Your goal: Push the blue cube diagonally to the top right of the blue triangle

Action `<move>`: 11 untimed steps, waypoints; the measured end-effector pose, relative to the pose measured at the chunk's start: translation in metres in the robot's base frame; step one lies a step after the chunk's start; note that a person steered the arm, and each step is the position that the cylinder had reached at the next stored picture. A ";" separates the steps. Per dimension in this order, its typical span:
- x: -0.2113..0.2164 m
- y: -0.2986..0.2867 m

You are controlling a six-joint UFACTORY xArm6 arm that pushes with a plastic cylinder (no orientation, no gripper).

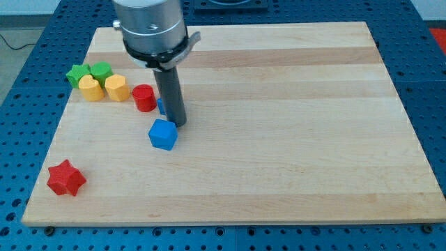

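The blue cube (163,134) lies on the wooden board left of the middle. My tip (178,124) stands just above and to the right of the cube, touching or nearly touching its upper right corner. A second blue block (161,106), the blue triangle, is mostly hidden behind the rod; only a sliver shows at the rod's left, above the cube and right of a red cylinder (144,97).
Two yellow blocks (90,88) (116,88) and two green blocks (77,72) (101,70) cluster at the view's upper left. A red star (66,178) lies at the lower left. The board's left edge (59,122) is near them.
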State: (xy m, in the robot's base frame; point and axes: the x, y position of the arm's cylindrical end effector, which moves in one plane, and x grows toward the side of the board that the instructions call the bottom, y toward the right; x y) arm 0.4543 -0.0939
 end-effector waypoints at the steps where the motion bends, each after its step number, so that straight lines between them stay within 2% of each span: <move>1: 0.000 -0.048; 2: 0.007 -0.088; 3: 0.038 -0.089; 4: 0.057 -0.037; 5: 0.023 0.038; 6: -0.023 0.072; 7: 0.003 0.067; 8: -0.001 0.050; 10: -0.124 0.050; 11: -0.129 0.053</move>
